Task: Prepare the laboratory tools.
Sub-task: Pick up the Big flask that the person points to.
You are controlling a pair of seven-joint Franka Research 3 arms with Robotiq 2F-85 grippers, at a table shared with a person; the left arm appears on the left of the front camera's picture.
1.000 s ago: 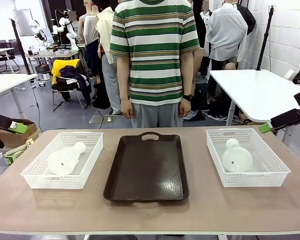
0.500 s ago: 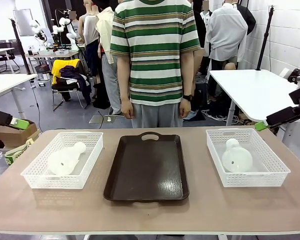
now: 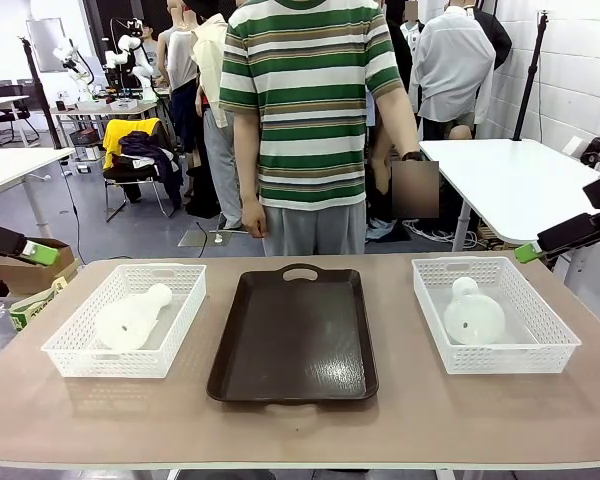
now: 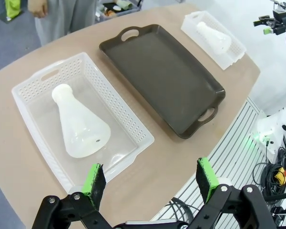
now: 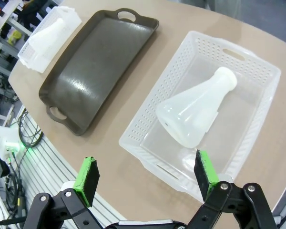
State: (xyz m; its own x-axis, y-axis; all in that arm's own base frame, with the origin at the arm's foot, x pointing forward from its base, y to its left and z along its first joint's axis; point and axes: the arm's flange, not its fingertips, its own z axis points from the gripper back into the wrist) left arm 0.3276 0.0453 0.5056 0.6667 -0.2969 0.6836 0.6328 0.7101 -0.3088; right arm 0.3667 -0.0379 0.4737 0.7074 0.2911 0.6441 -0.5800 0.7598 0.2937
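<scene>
Left wrist view: left jaws spread wide, empty, above surface (image 4: 167,164); left flask (image 4: 78,121) lies on side in left basket (image 4: 118,104), well apart from jaws. Right wrist view: right jaws spread, empty; right flask (image 5: 198,114) lies in right basket (image 5: 148,117), untouched.

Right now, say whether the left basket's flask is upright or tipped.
Tipped: the flask lies on its side in the basket.

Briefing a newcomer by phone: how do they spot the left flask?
Find the dark brown tray. The white basket to the robot's left of it holds the flask, lying down. Its neck slants toward the tray; the other flask's points away from the robot.
</scene>
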